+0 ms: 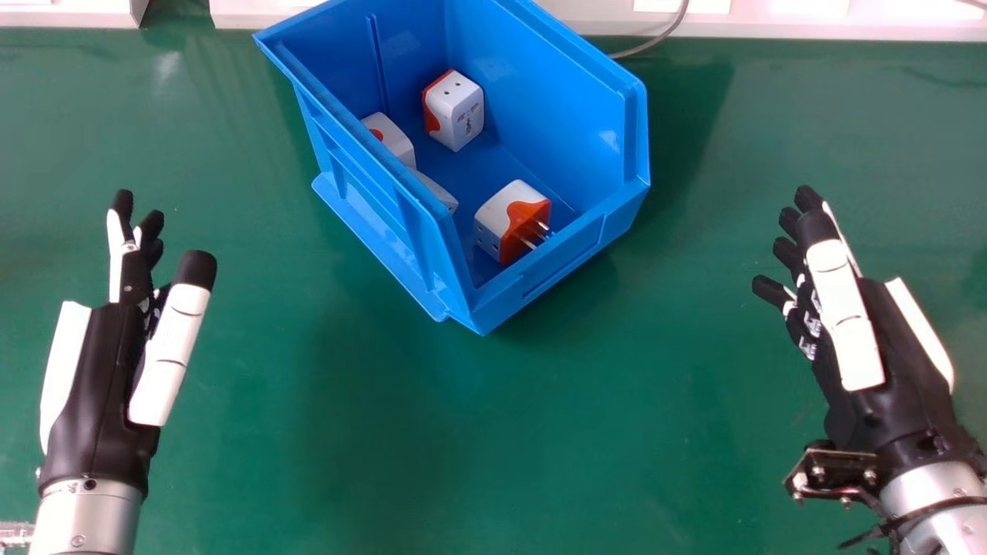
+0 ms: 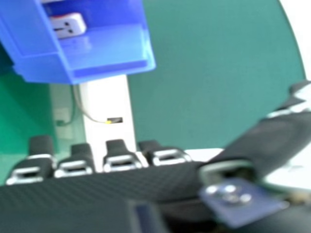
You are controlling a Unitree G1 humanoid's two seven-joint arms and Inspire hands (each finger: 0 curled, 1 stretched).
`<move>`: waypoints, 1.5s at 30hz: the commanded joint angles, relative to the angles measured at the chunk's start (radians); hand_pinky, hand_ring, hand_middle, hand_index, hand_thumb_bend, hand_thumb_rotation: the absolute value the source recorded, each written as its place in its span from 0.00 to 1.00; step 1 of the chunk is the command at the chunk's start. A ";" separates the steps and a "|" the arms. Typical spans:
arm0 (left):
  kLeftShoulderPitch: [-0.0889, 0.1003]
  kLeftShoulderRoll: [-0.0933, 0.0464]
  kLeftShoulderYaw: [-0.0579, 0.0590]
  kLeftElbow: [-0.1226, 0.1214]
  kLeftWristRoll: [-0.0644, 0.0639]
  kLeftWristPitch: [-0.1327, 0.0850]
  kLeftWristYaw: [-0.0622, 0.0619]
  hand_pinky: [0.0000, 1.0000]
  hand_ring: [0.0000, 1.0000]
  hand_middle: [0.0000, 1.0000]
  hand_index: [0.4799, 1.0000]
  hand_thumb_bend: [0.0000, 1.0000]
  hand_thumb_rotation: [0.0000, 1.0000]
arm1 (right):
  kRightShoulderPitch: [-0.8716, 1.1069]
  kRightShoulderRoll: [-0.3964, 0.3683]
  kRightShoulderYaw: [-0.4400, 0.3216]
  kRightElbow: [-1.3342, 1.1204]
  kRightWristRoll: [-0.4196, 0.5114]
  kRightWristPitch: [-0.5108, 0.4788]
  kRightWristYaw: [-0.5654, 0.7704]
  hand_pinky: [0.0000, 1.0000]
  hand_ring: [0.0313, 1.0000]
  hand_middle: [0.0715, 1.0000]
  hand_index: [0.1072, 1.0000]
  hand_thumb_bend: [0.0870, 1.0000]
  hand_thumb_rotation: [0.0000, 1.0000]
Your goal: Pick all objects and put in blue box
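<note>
Surroundings: green desk. Blue box sits at the far side, midway between the hands, turned at an angle, its low front facing the near right. Behind it, a white ledge borders the desk, with a grey cable curving down just right of the box.

Contents: all visible adapters lie inside the box. Far adapter: white, orange at its left, near the back corner. Near adapter: just behind the low front, orange face and metal prongs turned to the right. Left adapter and a fourth adapter: along the left wall, both partly hidden by it. Right hand view: an adapter with its socket face showing inside the box; which of the four, cannot tell.

Obstruction: the tall side walls flank the adapters; the front is lower.

Left hand: left of the box, over the desk, fingers extended, thumb apart from them; grips nothing, well apart from the box.

Right hand: right of the box, fingers extended and slightly relaxed, thumb out, grips nothing, well apart from the box. A dark bracket is fixed at its wrist.
</note>
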 commanded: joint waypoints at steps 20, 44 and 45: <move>0.034 -0.004 -0.009 -0.031 0.006 0.027 -0.002 0.83 0.95 0.96 0.89 0.73 0.97 | 0.120 -0.121 -0.047 -0.047 -0.085 -0.077 0.047 0.88 1.00 1.00 1.00 0.33 1.00; -0.209 0.004 -0.035 0.151 0.027 0.041 0.036 0.91 0.99 0.99 0.97 0.64 1.00 | -0.129 -0.126 -0.038 0.100 -0.092 0.023 0.010 0.85 1.00 1.00 1.00 0.34 1.00; -0.217 0.002 -0.037 0.155 0.031 0.033 0.042 0.91 0.99 0.99 0.98 0.64 1.00 | -0.144 -0.127 -0.038 0.114 -0.091 0.022 0.010 0.85 1.00 1.00 1.00 0.35 1.00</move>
